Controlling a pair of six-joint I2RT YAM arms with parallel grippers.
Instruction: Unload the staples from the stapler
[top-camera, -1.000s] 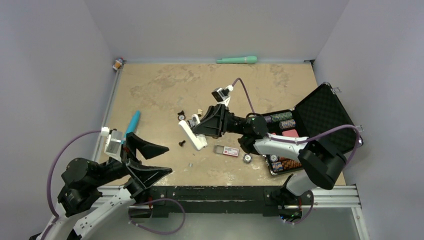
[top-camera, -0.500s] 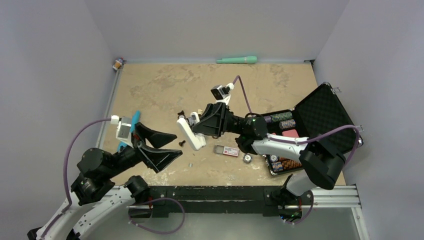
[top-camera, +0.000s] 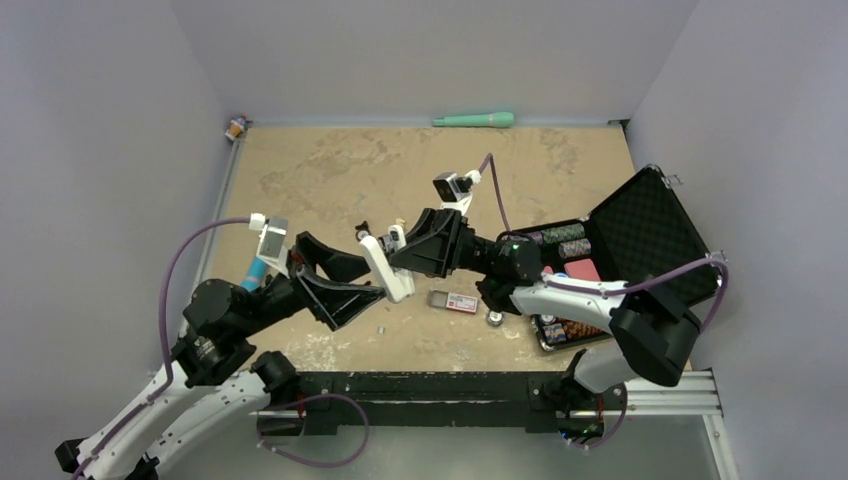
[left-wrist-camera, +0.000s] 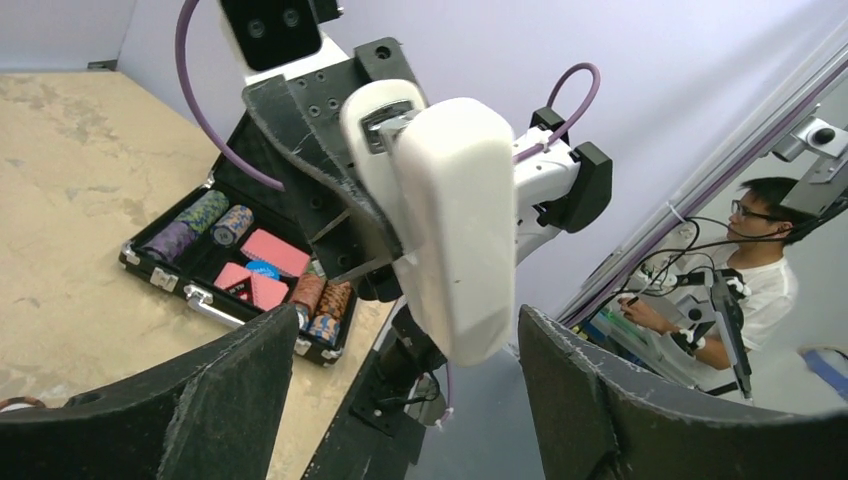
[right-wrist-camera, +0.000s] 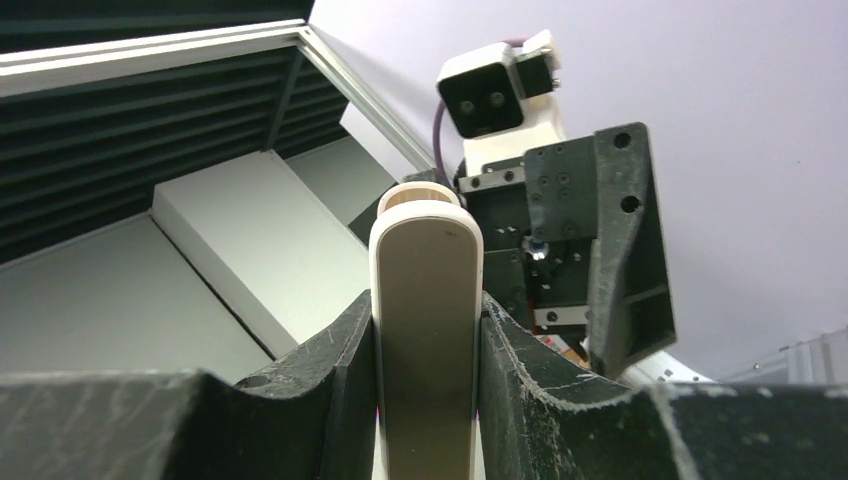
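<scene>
My right gripper (top-camera: 402, 258) is shut on the stapler (top-camera: 385, 270), a white bar held tilted above the table. In the right wrist view the stapler (right-wrist-camera: 427, 340) is clamped between both fingers (right-wrist-camera: 340, 350). My left gripper (top-camera: 375, 281) is open, its fingers on either side of the stapler's lower end without touching it. In the left wrist view the stapler's rounded white end (left-wrist-camera: 455, 220) hangs between my spread fingers (left-wrist-camera: 230, 400). A tiny silvery-grey strip that looks like the staples (top-camera: 380, 329) lies on the table below.
A small box with a red-and-white label (top-camera: 453, 302) lies right of the stapler. An open black case (top-camera: 640, 225) of chips sits at the right. A blue marker (top-camera: 255, 270) lies left, a teal pen (top-camera: 474, 119) at the back. Small black bits (top-camera: 362, 228) lie nearby.
My left arm has swung in from the near left towards the stapler, and its open fingers now flank the stapler's end. The right gripper has shifted slightly with the stapler.
</scene>
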